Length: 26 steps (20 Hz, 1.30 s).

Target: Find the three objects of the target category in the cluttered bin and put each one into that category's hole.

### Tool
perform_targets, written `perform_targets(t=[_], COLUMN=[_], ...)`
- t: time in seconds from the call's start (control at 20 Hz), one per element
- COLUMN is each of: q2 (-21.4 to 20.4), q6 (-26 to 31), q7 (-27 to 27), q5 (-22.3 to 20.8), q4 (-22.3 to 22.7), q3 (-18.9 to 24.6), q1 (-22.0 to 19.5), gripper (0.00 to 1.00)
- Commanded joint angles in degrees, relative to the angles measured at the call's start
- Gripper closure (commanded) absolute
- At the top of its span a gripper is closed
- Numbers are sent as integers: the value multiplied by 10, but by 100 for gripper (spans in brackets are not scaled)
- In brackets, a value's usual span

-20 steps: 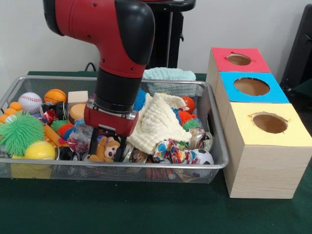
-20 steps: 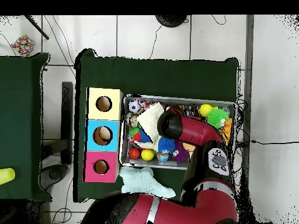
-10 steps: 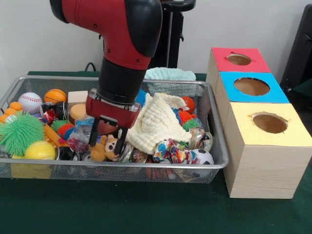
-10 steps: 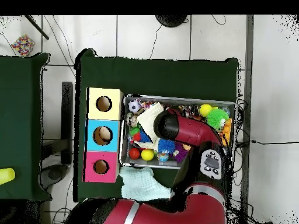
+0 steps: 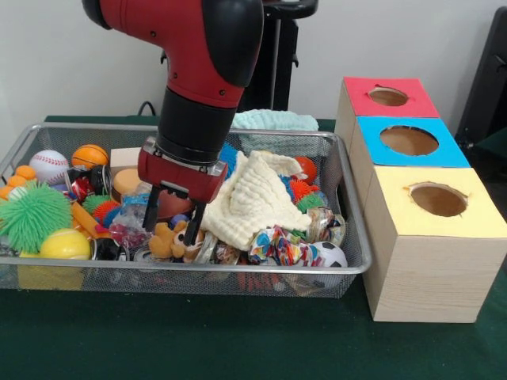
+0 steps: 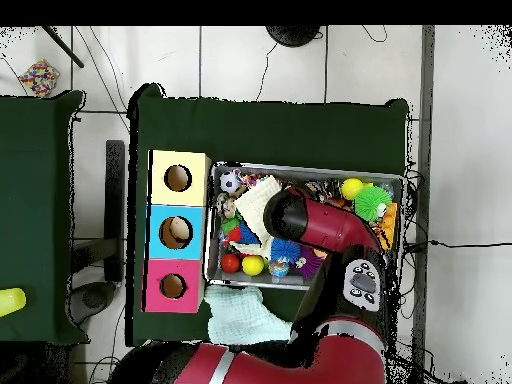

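My gripper hangs open in the left middle of the wire mesh bin, its two black fingers spread just above a small brown teddy bear that lies among the clutter. A brown rounded thing shows between the fingers; I cannot tell whether it touches them. In the overhead view the red arm covers the gripper. To the right of the bin stand three wooden boxes with round holes on top: red, blue and yellow.
A cream cloth is heaped in the bin's middle. Around it lie a soccer ball, a baseball, a small basketball, a green spiky ball and a yellow ball. A pale green cloth lies behind the bin.
The gripper has risen from low among the toys around the teddy bear to just above it. The bear stays in the bin.
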Motion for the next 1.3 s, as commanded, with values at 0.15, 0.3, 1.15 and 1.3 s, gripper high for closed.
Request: perform_targets(t=[0.15,0.3,1.15,1.3], q2=[54,61,84,85], q6=[-28,-34,-9,15], q7=[131,128,109,100], q5=[26,28,49,48], q4=[53,48,50,43], q3=[59,65,76,70], q1=[-27,-30,-27,-22], gripper=[0,0,100,100])
